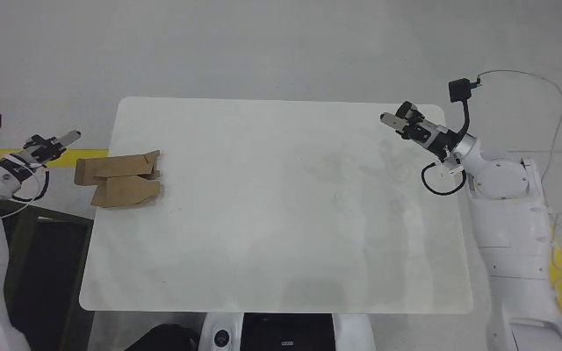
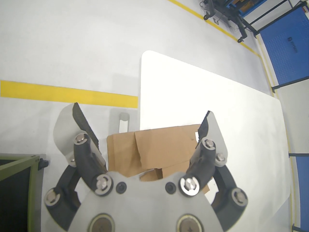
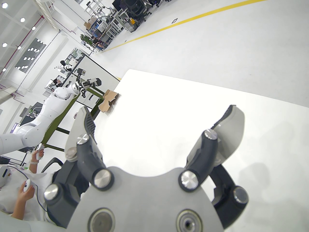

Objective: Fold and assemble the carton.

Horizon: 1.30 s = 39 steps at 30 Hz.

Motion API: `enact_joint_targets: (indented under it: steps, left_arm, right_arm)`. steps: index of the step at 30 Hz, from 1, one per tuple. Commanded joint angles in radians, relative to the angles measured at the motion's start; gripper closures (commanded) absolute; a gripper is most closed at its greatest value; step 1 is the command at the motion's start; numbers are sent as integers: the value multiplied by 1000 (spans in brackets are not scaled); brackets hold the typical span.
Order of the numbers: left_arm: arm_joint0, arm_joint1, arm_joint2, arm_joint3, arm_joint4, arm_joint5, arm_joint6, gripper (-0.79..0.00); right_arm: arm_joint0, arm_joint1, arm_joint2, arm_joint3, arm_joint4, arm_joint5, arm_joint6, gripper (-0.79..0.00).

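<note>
A flattened brown carton (image 1: 119, 179) lies at the left edge of the white table (image 1: 281, 211), partly overhanging it, with its flaps loosely folded. My left gripper (image 1: 54, 144) hangs off the table just left of the carton, open and holding nothing. From the left wrist view the carton (image 2: 159, 146) sits right below the open left gripper (image 2: 141, 119). My right gripper (image 1: 398, 116) is above the table's far right corner, open and empty. In the right wrist view the open right gripper (image 3: 157, 113) faces across the table toward the distant carton (image 3: 108, 100).
A dark green frame (image 2: 19, 165) stands on the floor beside the table's left edge, under the left arm. Yellow floor lines (image 2: 67, 94) run past the table. The wide bare tabletop stretches between the two arms.
</note>
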<state>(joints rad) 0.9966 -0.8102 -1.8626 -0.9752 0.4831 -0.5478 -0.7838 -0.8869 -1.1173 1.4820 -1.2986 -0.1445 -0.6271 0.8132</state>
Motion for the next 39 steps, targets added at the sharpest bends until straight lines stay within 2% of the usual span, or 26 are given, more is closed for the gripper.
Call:
enact_joint_targets:
  steps: [1, 6, 10, 19, 20, 21, 22, 23, 39]
  left_arm:
    - [11, 4, 0, 5, 12, 3, -9, -785]
    - [45, 8, 4, 26, 22, 24, 2, -785]
    - [67, 11, 15, 35, 18, 37, -34, -785]
    - [97, 9, 36, 53, -64, 54, -53, -776]
    - [98, 8, 38, 54, -77, 55, -54, -643]
    - [100, 8, 39, 56, -86, 58, -53, -342]
    - [101, 8, 41, 58, -97, 59, -56, -111]
    - [101, 8, 43, 59, -107, 58, -63, 0]
    - [81, 12, 51, 80, -228, 57, -41, 0]
  right_arm:
    - [0, 0, 0, 0, 0, 0, 0, -785]
    - [0, 0, 0, 0, 0, 0, 0, -785]
    - [0, 0, 0, 0, 0, 0, 0, -785]
    - [0, 0, 0, 0, 0, 0, 0, -785]
    - [0, 0, 0, 0, 0, 0, 0, -785]
    - [0, 0, 0, 0, 0, 0, 0, -785]
    - [0, 0, 0, 0, 0, 0, 0, -785]
    - [0, 0, 0, 0, 0, 0, 0, -785]
    - [0, 0, 0, 0, 0, 0, 0, -785]
